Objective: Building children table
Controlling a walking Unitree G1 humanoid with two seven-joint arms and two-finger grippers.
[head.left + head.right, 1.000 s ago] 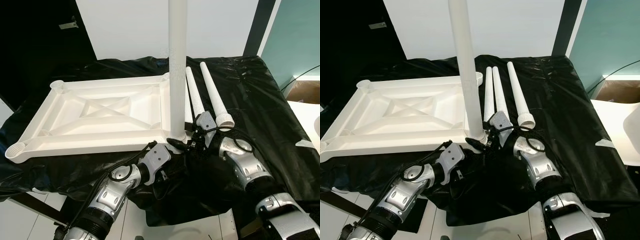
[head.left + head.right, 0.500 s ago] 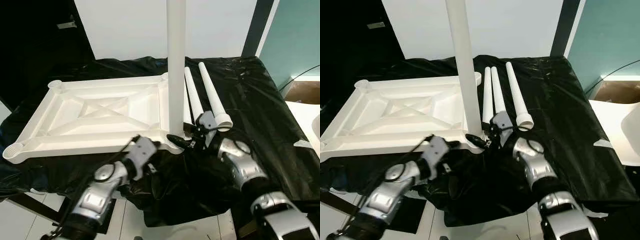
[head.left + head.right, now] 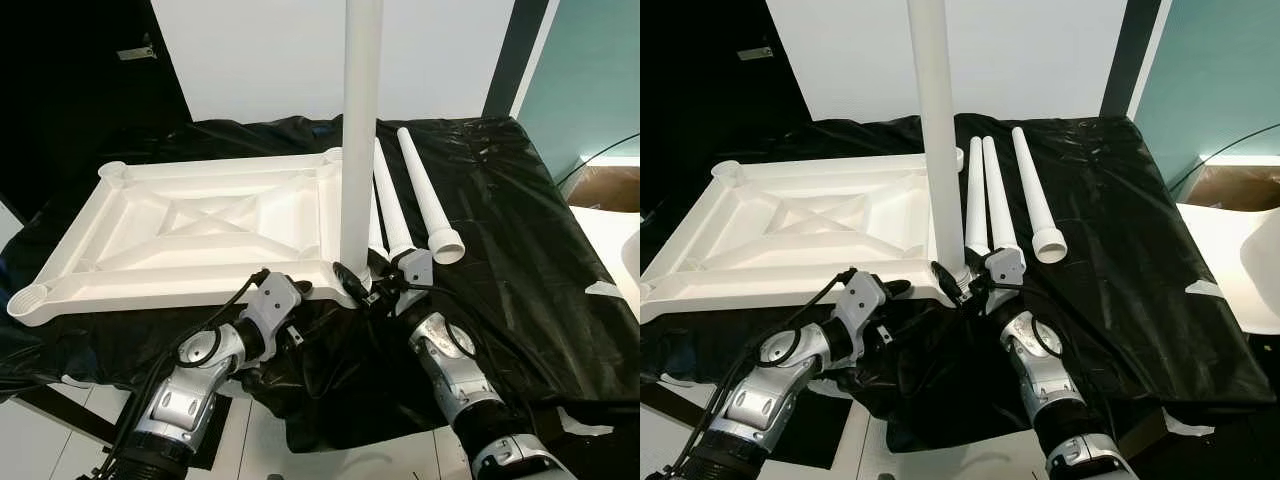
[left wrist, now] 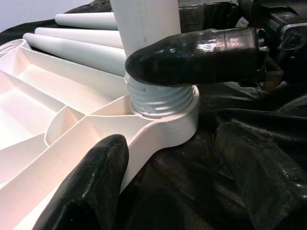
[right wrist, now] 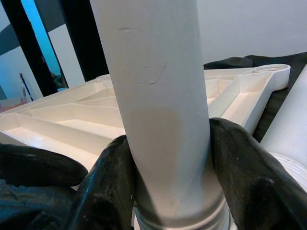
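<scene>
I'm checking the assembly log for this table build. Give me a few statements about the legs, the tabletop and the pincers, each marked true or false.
1. One white leg stands upright in a corner socket of the tabletop. True.
2. The right pincer grips that leg near its base. True.
3. Four spare legs lie on the black sheet. False: three spare legs lie there.
4. The tabletop lies with its ribbed underside down. False: the ribs face up.
5. The left pincer holds a spare leg. False: it sits at the tabletop's near edge.

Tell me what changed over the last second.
The left hand shifted a little along the tabletop edge. The right hand stayed clamped on the leg's base. The tabletop and the three spare legs stayed put.
</scene>
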